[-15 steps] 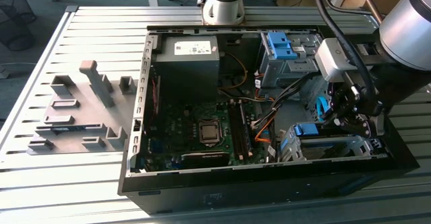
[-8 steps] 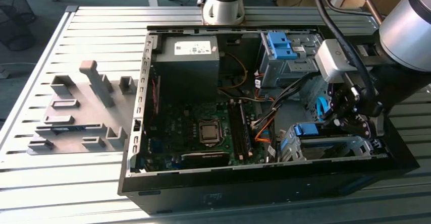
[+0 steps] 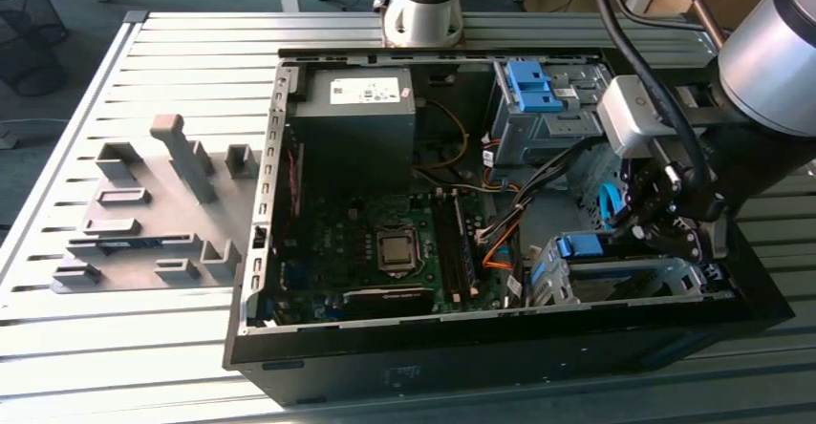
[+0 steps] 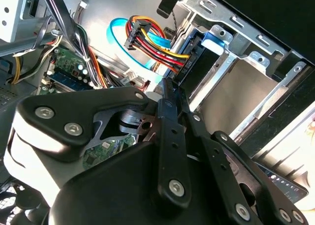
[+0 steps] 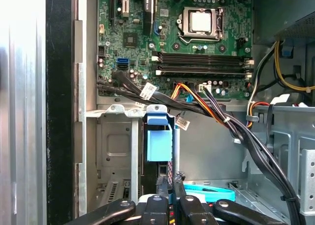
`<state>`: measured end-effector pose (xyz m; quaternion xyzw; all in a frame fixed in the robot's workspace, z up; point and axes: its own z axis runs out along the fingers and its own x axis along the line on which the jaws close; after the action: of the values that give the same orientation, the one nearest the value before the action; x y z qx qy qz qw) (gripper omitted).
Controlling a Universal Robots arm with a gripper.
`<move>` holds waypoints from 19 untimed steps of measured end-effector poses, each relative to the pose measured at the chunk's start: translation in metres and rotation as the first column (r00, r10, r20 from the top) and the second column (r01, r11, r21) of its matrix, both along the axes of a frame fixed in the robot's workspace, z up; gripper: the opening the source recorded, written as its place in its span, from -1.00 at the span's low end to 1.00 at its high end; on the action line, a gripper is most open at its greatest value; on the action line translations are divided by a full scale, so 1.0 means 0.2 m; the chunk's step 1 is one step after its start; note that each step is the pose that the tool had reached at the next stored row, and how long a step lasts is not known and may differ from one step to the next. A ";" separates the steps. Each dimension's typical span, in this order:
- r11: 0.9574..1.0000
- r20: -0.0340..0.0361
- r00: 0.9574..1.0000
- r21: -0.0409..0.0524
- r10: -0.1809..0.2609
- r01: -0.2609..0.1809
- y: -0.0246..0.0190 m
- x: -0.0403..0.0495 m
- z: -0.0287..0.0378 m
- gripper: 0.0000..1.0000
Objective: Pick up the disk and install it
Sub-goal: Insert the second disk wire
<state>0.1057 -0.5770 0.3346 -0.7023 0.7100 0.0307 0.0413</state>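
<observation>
While the hand [image 3: 648, 225] sits low inside the open PC case [image 3: 268, 185], at about 4 o'clock of the case in the exterior view, the disk [image 3: 582, 247] stands on edge in the lower drive cage [image 3: 637, 276]. Its blue frame tab faces up. In the first wrist view the disk [image 5: 158, 142] is just ahead of the hand [image 5: 171, 179]. The hand is narrow, tips nearly together at the disk's near edge. Whether they pinch anything, can't tell.

Step in hand, my read: seating the disk in the cage.
- Keep the push straight along the cage rails. A tilt would likely jam the blue frame against the metal wall.
- Watch the cable bundle [image 5: 211, 112], which crosses right by the slot and could snag.
- Go slow and stop when the frame sits flush.

Counts:
- 1 disk
- 1 hand
- 1 case
- 2 drive cages: the lower one, plus the upper cage [image 3: 548, 118] at 1 o'clock
- 1 blue bracket [image 3: 529, 85], in the upper cage
- 1 dark grey box [image 3: 351, 118] at 10 o'clock
- 1 motherboard [image 3: 370, 243], with 1 processor socket [image 3: 397, 249]
- 1 grey fixture plate [image 3: 140, 214] on the tabletop [image 3: 128, 348], at 9 o'clock of the case
</observation>
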 end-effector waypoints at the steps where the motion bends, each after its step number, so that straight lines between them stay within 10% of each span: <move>1: 1.000 0.000 1.000 0.000 0.000 0.000 0.000 0.000 -0.001 -0.69; 19: 1.000 0.000 1.000 0.000 -0.001 0.001 -0.002 0.002 -0.023 -0.69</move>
<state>0.1061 -0.5773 0.3300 -0.7019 0.7104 0.0306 0.0413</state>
